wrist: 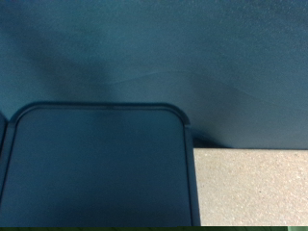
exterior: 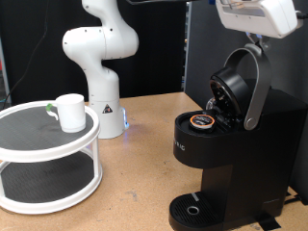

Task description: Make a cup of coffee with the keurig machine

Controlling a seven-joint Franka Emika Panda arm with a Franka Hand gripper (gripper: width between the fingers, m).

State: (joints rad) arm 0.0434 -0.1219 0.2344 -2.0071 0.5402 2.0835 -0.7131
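Observation:
The black keurig machine [exterior: 226, 144] stands at the exterior view's right with its lid [exterior: 236, 87] raised on the grey curved handle [exterior: 256, 87]. A pod with a brown top [exterior: 202, 121] sits in the open chamber. The white cup [exterior: 70, 112] stands on the top tier of a white round two-tier stand [exterior: 43, 164] at the exterior view's left. The white hand of the arm [exterior: 255, 14] shows at the top right, above the lid; its closed fingers are at the top of the grey handle. The wrist view shows no fingers, only a dark rounded panel [wrist: 96, 168], blue cloth and a strip of beige surface [wrist: 250, 188].
The arm's white base [exterior: 101, 67] stands behind the stand on the brown wooden table [exterior: 135, 192]. A dark screen [exterior: 202, 48] rises behind the machine. The round drip tray [exterior: 197, 207] is at the machine's foot.

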